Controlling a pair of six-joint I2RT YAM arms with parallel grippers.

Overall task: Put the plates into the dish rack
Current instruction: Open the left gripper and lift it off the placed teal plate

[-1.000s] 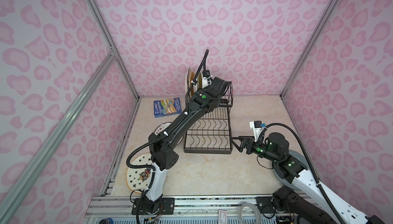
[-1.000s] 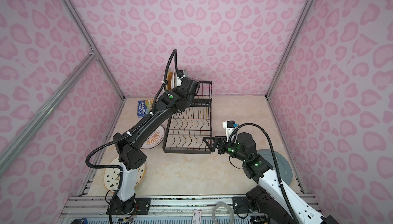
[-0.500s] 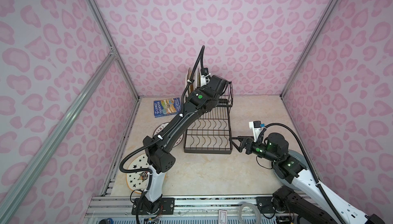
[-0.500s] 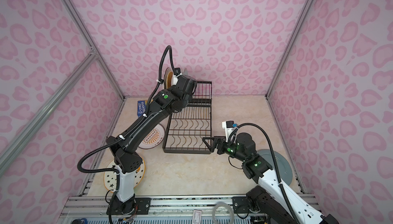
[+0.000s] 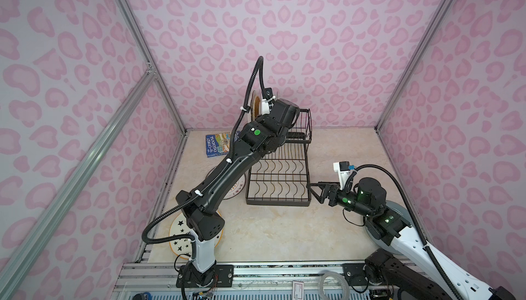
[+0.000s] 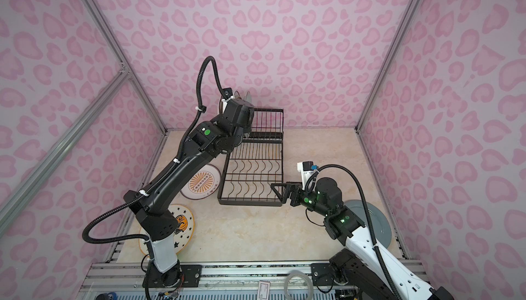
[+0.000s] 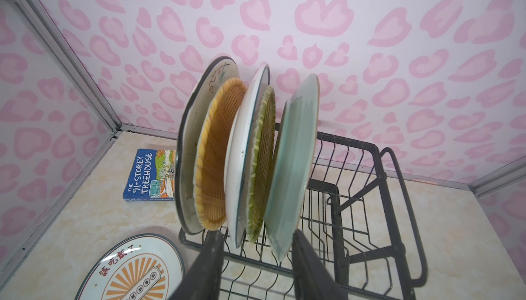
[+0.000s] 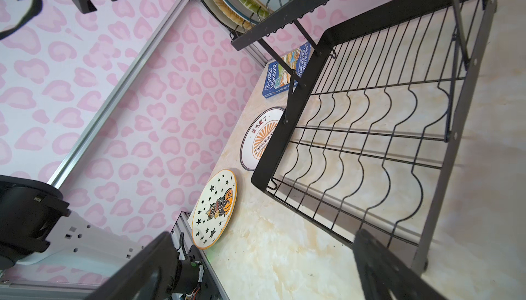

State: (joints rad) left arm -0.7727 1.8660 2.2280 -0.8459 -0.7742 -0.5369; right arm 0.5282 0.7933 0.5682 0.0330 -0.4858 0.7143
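Plates (image 7: pixel 242 156) stand five in a row on edge in the raised basket of the rack (image 5: pixel 276 204), leaning close together: cream plate (image 7: pixel 189 147), yellow woven plate (image 7: pixel 216 156), white plate (image 7: pixel 244 125), green woven plate (image 7: pixel 263 153) and teal plate (image 7: pixel 293 156). Three more lie flat on the counter (image 5: pixel 284 236). The sunburst plate (image 6: pixel 201 182) is just left of the rack's tray, the star plate (image 6: pixel 185 221) is by the left arm's base, and the grey plate (image 6: pixel 375 221) is under the right arm (image 5: pixel 370 196).

Since a second ago the left arm (image 5: pixel 227 170) has swung its elbow leftward, uncovering more of the sunburst plate, and its cable loop arches higher. The right arm has not moved.

The counter is beige and marbled. Pink-spotted walls (image 5: pixel 284 28) and aluminium posts (image 5: pixel 136 56) close it in, and a blue book (image 5: pixel 217 145) lies at the back left.

The left arm stretches up and back to the basket's left end. The left hand (image 7: pixel 257 234) has its fingers parted just short of the plates' lower rims and pinches nothing. The right arm lies low and points left. The right hand (image 8: pixel 263 234) is spread wide at the rack's near right corner; whether it touches the wire I cannot tell.
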